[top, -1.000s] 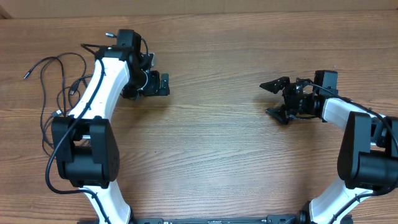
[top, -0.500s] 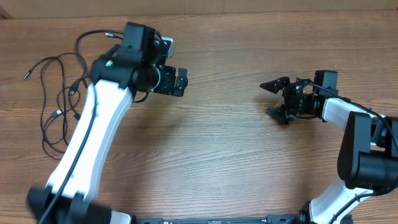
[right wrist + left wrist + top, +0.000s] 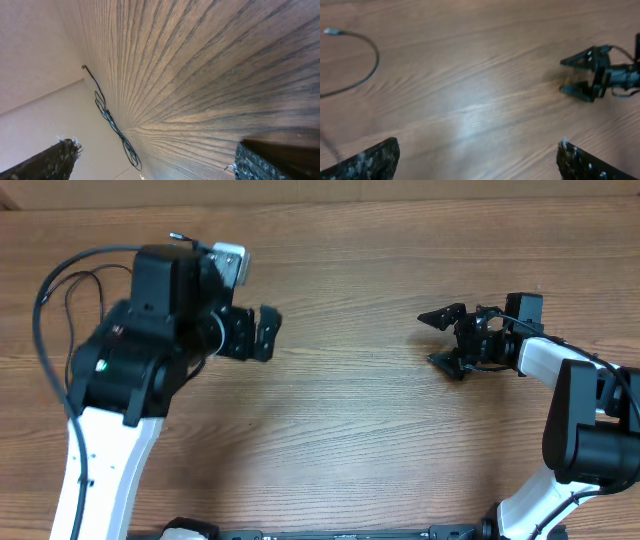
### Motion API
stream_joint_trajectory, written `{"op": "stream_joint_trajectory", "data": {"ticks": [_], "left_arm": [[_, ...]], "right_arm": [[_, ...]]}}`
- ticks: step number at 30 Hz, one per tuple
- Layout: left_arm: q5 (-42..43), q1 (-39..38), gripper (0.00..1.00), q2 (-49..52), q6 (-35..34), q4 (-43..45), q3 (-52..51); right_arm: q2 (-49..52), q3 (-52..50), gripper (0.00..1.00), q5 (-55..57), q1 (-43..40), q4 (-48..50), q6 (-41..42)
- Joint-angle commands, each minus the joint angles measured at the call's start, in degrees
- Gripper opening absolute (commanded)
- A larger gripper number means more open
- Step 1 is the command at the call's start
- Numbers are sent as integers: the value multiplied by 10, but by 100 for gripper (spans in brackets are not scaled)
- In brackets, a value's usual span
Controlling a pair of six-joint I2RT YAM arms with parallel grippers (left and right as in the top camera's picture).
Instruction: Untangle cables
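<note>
Most of the cables are hidden under my raised left arm in the overhead view; one strand with a plug tip (image 3: 177, 238) pokes out at the far left. In the left wrist view a thin black cable (image 3: 371, 65) curves across the top left and ends in a silvery plug (image 3: 330, 31). The right wrist view shows the cables (image 3: 112, 125) as a distant looped bundle. My left gripper (image 3: 266, 333) (image 3: 477, 162) hangs open above bare wood, right of the cables. My right gripper (image 3: 427, 338) (image 3: 155, 160) stands open at the right, empty, also visible as the right gripper (image 3: 582, 74).
The wooden table (image 3: 350, 410) runs across the whole view, with its far edge (image 3: 400, 202) along the top. A thick black arm wire (image 3: 50, 280) arcs over the left side. Both arm bases stand at the near edge.
My left arm has risen toward the camera and swung, covering most of the cables; its open gripper shifted slightly right, then back. The right arm has not moved.
</note>
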Motion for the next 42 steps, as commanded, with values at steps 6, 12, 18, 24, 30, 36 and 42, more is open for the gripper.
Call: {"op": "stream_joint_trajectory", "data": {"ticks": [6, 12, 18, 24, 30, 36, 42], "left_arm": [[-47, 4, 100, -53, 18, -28, -2], [-42, 4, 100, -81, 18, 78, -75], [-11, 4, 100, -124, 16, 308, -243], [8, 3, 99, -168, 7, 557, -434], [8, 4, 100, -217, -11, 752, -603], [-2, 4, 99, -286, -11, 854, -744], [-10, 4, 100, -358, -11, 922, -839]], "right_arm": [[17, -10, 100, 56, -4, -2, -15], [17, -10, 100, 56, -4, -2, -15], [17, -10, 100, 56, -4, -2, -15], [17, -10, 100, 56, -4, -2, -15], [17, -10, 100, 56, -4, -2, -15], [17, -10, 100, 56, -4, -2, -15], [17, -10, 100, 56, -4, -2, -15]]}}
